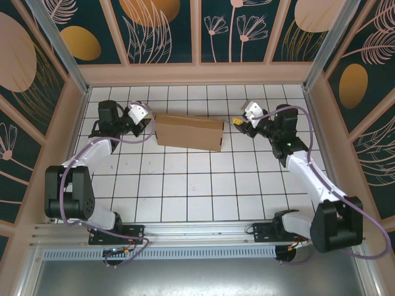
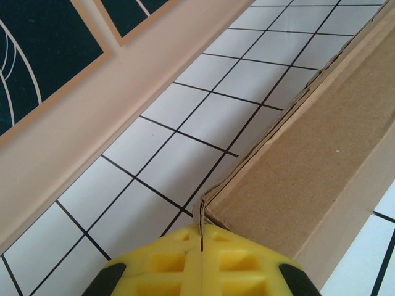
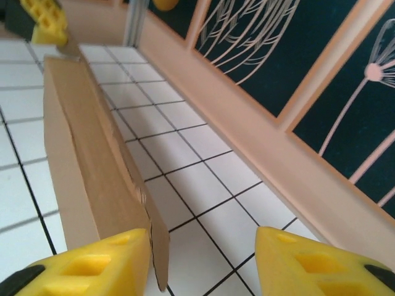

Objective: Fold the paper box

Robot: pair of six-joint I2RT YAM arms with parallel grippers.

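**Item:** paper box [image 1: 188,132], brown, flat rect. form, far-centre of tabletop [image 1: 185,191], long axis left–right.
**L end effector** [image 2: 200,262]: pads together, apparently nipping the thin flap edge at the box's left corner.
**R end effector** [image 3: 203,271]: fingers apart, short of the right-end flap.
**Risks:**
- L nip looks shallow and may slip or tear the edge.
- R closing off-square could crease the flap.
- Uneven pull could skid the box over the tabletop.

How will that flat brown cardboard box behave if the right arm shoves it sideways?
The brown cardboard box looks thin-walled, so probably light and easily slid on the smooth white tiles. Its loose end flap will likely bend before the body moves. Long and low, it should not tip.
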